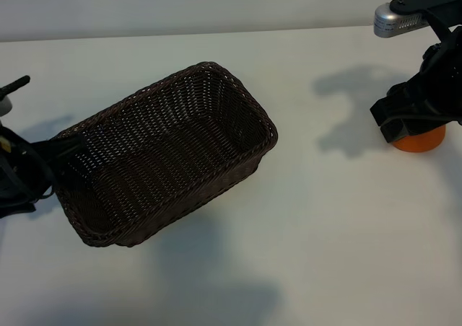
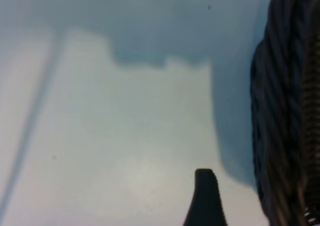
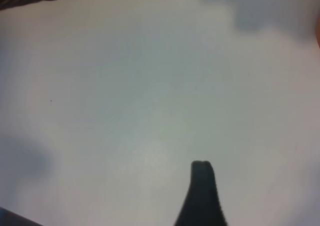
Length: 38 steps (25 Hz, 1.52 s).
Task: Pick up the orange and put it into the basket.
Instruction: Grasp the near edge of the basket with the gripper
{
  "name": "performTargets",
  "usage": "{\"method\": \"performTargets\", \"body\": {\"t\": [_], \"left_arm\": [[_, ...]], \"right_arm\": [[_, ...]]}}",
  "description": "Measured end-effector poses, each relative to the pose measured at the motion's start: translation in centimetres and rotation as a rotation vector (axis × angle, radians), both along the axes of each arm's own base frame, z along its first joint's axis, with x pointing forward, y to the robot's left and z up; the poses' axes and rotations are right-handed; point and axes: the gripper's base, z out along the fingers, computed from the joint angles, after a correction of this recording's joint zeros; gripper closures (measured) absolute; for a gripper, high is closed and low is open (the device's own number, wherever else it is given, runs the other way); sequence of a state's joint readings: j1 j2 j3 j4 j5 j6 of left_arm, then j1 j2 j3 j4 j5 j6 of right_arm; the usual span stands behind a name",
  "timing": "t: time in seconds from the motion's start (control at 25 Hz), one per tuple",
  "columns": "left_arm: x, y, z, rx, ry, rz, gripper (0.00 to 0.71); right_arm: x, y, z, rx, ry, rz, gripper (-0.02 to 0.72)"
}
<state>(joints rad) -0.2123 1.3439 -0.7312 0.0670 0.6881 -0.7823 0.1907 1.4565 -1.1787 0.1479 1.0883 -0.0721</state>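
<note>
My right gripper (image 1: 413, 128) hangs spread over the orange (image 1: 419, 140) at three o'clock, not pinching. My left gripper (image 1: 61, 147), spread too, crowds the basket (image 1: 216, 73); nudging it could misplace my drop.

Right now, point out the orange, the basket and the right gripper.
orange (image 1: 419, 141): exterior view, the lower curve showing under the gripper.
basket (image 1: 264, 121): exterior view, braided rim at its right corner.
right gripper (image 1: 415, 120): exterior view, black body directly over the orange.
</note>
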Motion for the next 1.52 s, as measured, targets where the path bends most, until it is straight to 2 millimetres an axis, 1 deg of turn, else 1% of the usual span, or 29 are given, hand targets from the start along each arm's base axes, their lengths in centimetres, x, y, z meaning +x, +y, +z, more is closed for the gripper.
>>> {"method": "performTargets", "body": {"t": [0.2,0.4,0.8,1.04,1.32,1.52], "left_arm": [[1.0,-0.3,-1.3,-0.016,0.004,0.015,0.154],[2.0,-0.8,-2.0,-0.071,-0.036,0.057,0.154],[2.8,-1.0,-4.3,-0.058,0.02,0.06,0.154],[3.2,-1.1,-6.0,-0.049,0.065,0.062,0.154],[3.6,-1.2,-7.0,-0.043,0.082,0.051,0.154],[3.8,-1.3,-7.0,-0.047,0.062,0.045,0.157]], "right_arm": [[0.0,0.0,0.0,-0.002,-0.002,0.008,0.168],[0.0,0.0,0.0,-0.003,-0.004,0.015,0.168],[0.0,0.0,0.0,-0.004,-0.004,0.016,0.168],[0.0,0.0,0.0,-0.004,-0.004,0.017,0.168],[0.0,0.0,0.0,-0.004,-0.004,0.018,0.168],[0.0,0.0,0.0,-0.005,-0.005,0.018,0.168]]}}
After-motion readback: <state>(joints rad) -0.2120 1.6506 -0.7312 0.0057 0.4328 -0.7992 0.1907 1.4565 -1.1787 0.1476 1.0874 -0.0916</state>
